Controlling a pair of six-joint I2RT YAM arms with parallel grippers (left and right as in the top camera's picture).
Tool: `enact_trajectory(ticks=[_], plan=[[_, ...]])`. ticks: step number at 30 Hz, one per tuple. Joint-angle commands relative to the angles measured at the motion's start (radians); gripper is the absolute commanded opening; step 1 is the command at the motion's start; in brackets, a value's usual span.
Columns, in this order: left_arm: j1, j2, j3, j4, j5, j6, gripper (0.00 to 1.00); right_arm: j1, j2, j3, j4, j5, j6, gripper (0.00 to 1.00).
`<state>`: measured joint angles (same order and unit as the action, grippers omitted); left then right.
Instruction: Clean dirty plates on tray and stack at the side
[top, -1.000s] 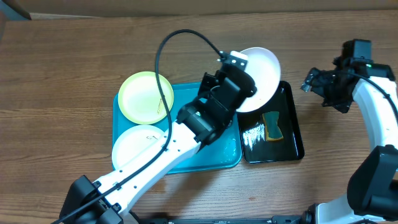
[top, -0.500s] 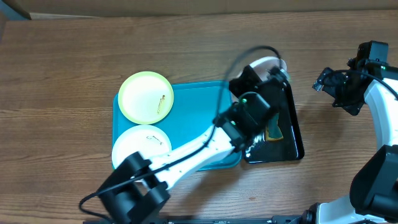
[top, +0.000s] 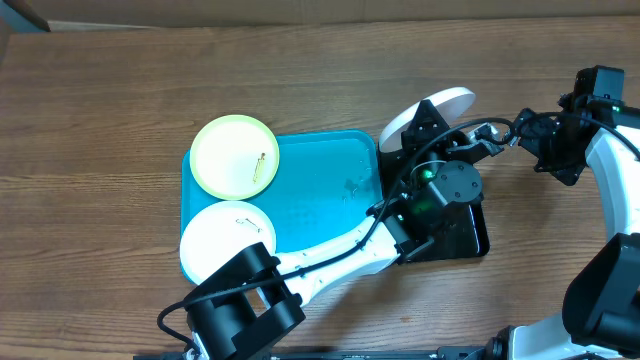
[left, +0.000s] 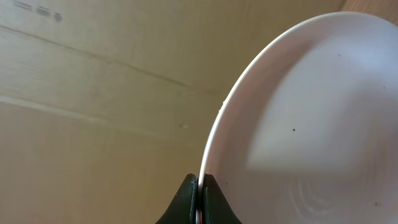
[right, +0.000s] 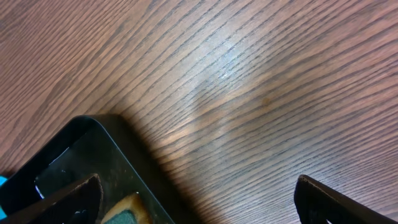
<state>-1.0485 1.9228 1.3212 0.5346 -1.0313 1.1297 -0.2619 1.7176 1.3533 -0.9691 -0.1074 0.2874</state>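
My left gripper (left: 198, 186) is clamped on the rim of a round white shallow plate (top: 441, 103), tilted over the far end of the narrow glossy black tray (top: 477, 236). My right gripper (right: 199, 198) hangs wide open, empty.

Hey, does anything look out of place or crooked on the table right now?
One white plate is off the tray, pinched by its rim in the left gripper and tilted steeply. The yellow-green plate overhangs the tray's corner.
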Motion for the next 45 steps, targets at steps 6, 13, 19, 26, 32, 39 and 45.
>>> enact_trajectory(ticks=[6, 13, 19, 26, 32, 39, 45], plan=[[-0.024, 0.000, 0.017, 0.001, -0.050, 0.049, 0.04, -0.002, -0.022, 0.021, 0.002, -0.006, 0.005, 1.00], [0.008, 0.000, 0.017, 0.000, -0.118, -0.292, 0.04, -0.002, -0.022, 0.021, 0.002, -0.006, 0.005, 1.00], [0.040, -0.001, 0.017, -0.008, -0.168, -0.517, 0.04, -0.002, -0.022, 0.021, 0.002, -0.006, 0.005, 1.00], [0.042, -0.007, 0.017, -0.031, -0.164, -0.597, 0.04, -0.002, -0.022, 0.021, 0.002, -0.006, 0.005, 1.00], [0.055, -0.008, 0.017, -0.091, -0.046, -0.632, 0.04, -0.002, -0.022, 0.021, 0.002, -0.006, 0.005, 1.00], [0.081, -0.041, 0.019, -0.257, 0.070, -0.845, 0.04, -0.002, -0.022, 0.021, 0.002, -0.006, 0.005, 1.00], [0.179, -0.161, 0.038, -0.540, 0.446, -1.149, 0.04, -0.002, -0.022, 0.021, 0.002, -0.006, 0.005, 1.00]])
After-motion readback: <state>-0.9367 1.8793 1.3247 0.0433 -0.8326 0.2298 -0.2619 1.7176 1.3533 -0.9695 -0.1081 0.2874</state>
